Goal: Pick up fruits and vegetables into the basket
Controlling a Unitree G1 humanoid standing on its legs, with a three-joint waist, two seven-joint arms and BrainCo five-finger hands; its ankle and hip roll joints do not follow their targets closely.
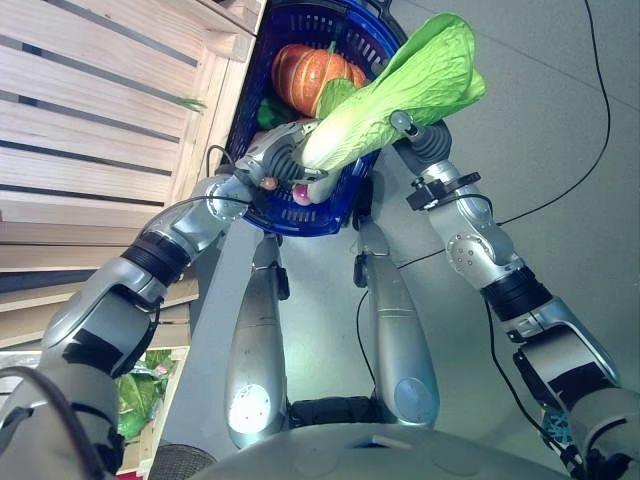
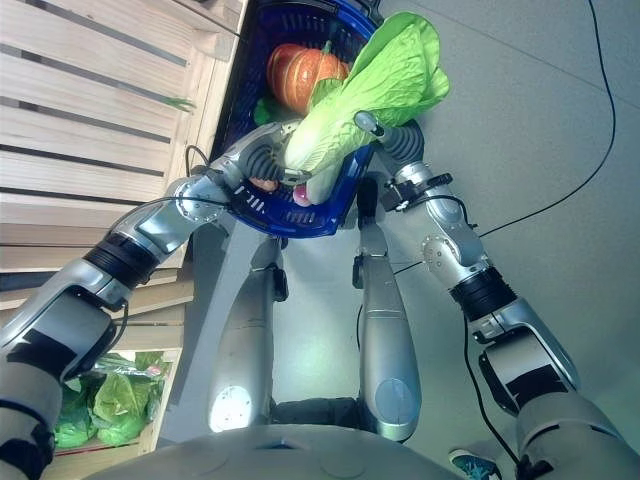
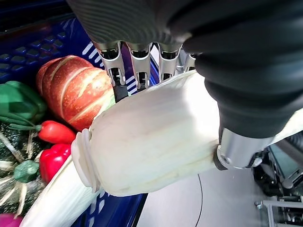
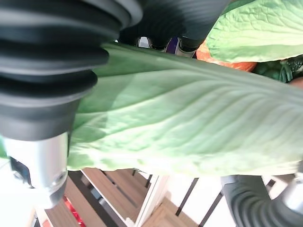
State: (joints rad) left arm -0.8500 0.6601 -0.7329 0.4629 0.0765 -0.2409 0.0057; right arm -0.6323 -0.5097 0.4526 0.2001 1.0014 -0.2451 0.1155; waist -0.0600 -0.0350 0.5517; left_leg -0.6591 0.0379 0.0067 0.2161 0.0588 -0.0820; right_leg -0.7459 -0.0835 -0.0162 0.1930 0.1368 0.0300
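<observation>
While the left hand [image 1: 285,160] clasps the cabbage [image 1: 400,90] over the basket [image 1: 330,215], lowering it inside seems next.

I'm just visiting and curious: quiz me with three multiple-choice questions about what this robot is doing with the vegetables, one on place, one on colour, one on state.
1. Where is the pumpkin? A in the blue basket B on the floor C on the wooden shelf
2. What colour are the cabbage leaves? A purple B light green C orange
3. How does the left hand stand? A open, apart B curled round the cabbage's white stem C holding the pumpkin

A: it lies inside the basket. B: the leaves are light green. B: the left wrist view shows its fingers wrapping the stem.
</observation>
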